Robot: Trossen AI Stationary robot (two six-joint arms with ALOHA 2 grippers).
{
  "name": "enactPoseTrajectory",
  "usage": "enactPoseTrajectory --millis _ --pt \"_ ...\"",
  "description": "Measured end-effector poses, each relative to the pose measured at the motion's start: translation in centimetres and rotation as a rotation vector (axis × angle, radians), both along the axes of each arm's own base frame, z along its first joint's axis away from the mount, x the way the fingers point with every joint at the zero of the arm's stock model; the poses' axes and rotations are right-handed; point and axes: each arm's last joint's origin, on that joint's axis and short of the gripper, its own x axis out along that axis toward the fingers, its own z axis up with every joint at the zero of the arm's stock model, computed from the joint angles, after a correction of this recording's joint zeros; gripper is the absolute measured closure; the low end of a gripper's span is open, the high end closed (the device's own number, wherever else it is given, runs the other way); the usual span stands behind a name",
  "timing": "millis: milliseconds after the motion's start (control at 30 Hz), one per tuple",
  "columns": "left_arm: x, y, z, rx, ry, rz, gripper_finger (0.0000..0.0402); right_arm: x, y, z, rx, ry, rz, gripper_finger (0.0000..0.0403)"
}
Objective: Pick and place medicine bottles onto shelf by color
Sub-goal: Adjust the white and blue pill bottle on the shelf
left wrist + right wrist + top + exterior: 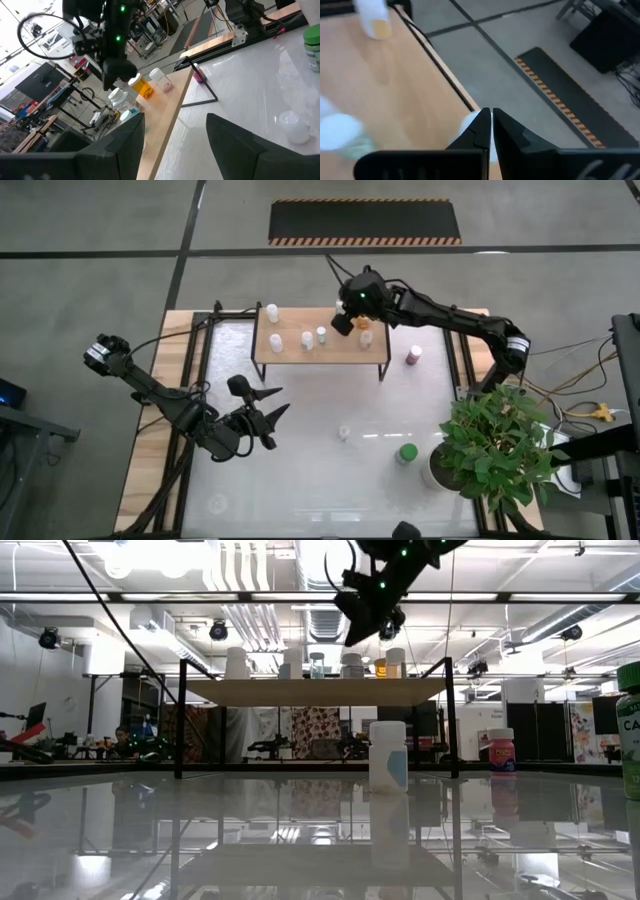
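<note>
Light-wood shelf [320, 352] at upper centre of the high view carries several medicine bottles, the orange bottle [366, 337] among them; a pink one [413, 355] stands on the table just right of it. The right gripper [343, 322] hovers over the shelf's right half, fingers pressed together and empty, so it should lift clear without brushing the bottles. The left gripper [268, 420], fingers spread and holding nothing, waits at lower left.

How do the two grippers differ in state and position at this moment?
The left gripper is open and empty, high over the white table; the right gripper is shut, holding nothing, raised over the shelf beside the orange bottle. The left is away from any bottle; the right is among them. Both are dark two-finger grippers.
</note>
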Motion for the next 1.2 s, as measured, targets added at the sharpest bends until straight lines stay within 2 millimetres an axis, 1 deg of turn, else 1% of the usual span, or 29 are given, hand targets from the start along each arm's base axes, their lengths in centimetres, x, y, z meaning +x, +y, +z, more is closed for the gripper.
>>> enactPoseTrajectory --millis 167,367,533,700,800,867,967,1033,1200 --pt "0.0 0.0 0.0 0.0 0.0 0.0 0.0207 0.4 -1.2 -1.3 0.016 0.031 -0.013 0.0394" --pt "0.0 0.0 0.0 0.0 0.001 0.0 0.0207 0.8 -0.9 -1.5 0.09 -0.001 0.145 0.0394" --pt "0.0 0.0 0.0 0.002 0.002 0.0 0.0207 0.3 -0.5 -1.0 0.077 0.026 0.2 0.0394" --pt "0.0 0.0 0.0 0.003 0.002 0.0 0.0207 -0.4 0.0 0.2 0.072 -0.003 0.198 0.0394" --pt "0.0 0.0 0.0 0.003 0.003 0.0 0.0207 -0.7 0.7 1.2 0.111 -0.048 0.237 0.0394" --pt "0.0 0.0 0.0 0.003 0.003 0.0 0.0207 -0.7 1.5 1.3 0.158 -0.062 0.29 0.0394" --pt "0.0 0.0 0.0 0.004 0.003 0.0 0.0207 -0.4 2.5 0.8 0.202 -0.029 0.317 0.0394" --pt "0.0 0.0 0.0 0.004 0.003 -0.001 0.0207 -0.3 2.8 0.3 0.221 0.004 0.32 0.0394" --pt "0.0 0.0 0.0 0.004 0.003 0.0 0.0207 0.1 2.4 -1.1 0.205 0.074 0.243 0.0394"
